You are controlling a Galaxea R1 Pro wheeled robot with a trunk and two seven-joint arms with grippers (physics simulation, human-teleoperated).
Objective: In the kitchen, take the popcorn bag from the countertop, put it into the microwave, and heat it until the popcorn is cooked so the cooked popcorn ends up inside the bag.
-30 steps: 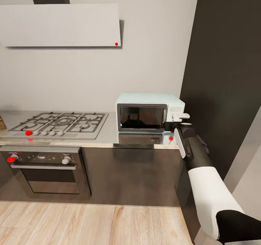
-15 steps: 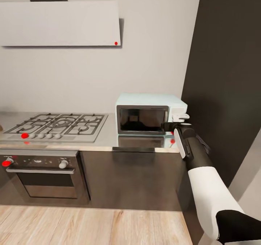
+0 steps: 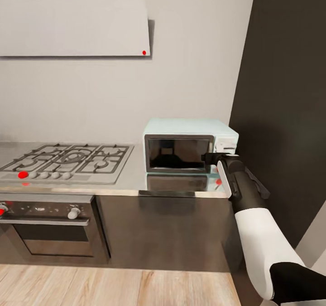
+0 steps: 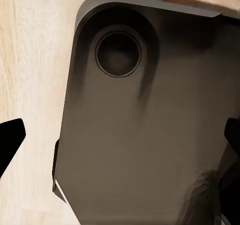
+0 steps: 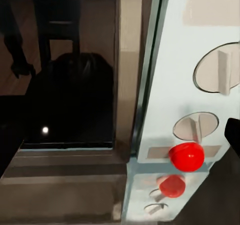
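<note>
The pale mint-blue microwave (image 3: 188, 146) stands on the grey countertop (image 3: 129, 181) with its dark glass door shut. My right gripper (image 3: 212, 157) is at the door's right edge, just in front of the white control panel (image 5: 200, 100). It is open, and one black fingertip (image 5: 234, 135) shows beside the knobs and a red marker (image 5: 186, 156). My left gripper (image 4: 120, 137) hangs open over my dark base, with nothing between its fingers. The popcorn bag is out of view.
A gas hob (image 3: 63, 161) lies left of the microwave, with a built-in oven (image 3: 47, 226) below it and a white hood (image 3: 72, 27) above. A tall dark cabinet (image 3: 285, 97) closes the right side. Below is a wood floor (image 3: 117, 288).
The camera has shifted slightly closer, so the hob and oven slid left in the picture. My right gripper stays at the microwave's front right.
</note>
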